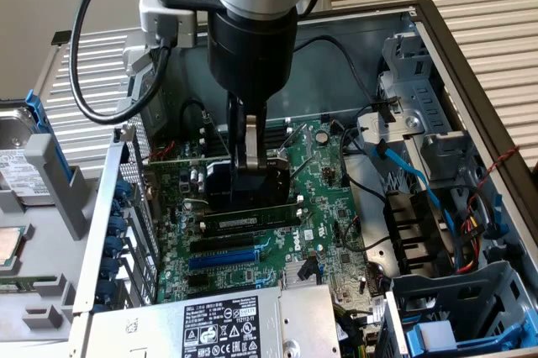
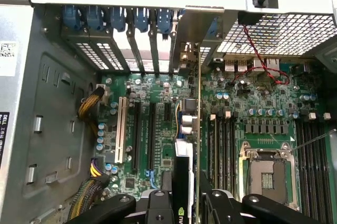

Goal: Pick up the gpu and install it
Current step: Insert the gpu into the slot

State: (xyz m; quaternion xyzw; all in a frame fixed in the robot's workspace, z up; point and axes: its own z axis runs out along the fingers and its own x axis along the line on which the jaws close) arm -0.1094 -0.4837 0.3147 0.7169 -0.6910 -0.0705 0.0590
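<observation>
The gpu [image 1: 220, 188] stands on edge low over the green motherboard [image 1: 328, 207] inside the open computer case, its black fan shroud facing the exterior camera. My gripper [image 1: 252, 175] reaches straight down from above and is shut on the shroud's upper edge. In the wrist view the gpu [image 2: 182, 174] runs edge-on between my two fingers [image 2: 160, 205], and its silver bracket [image 2: 197, 29] lies against the case's rear slot openings. The card sits beside the long expansion slots [image 2: 143, 134]. Whether its lower edge is seated in a slot is hidden.
A silver power supply [image 1: 218, 324] closes the near side and a drive cage [image 1: 454, 307] stands at the exterior view's right, with blue cables [image 1: 403, 165] crossing nearby. A memory stick [image 1: 252, 222] lies beside the gpu. The empty processor socket [image 2: 266, 174] and a yellow-black cable bundle [image 2: 92, 103] flank the card.
</observation>
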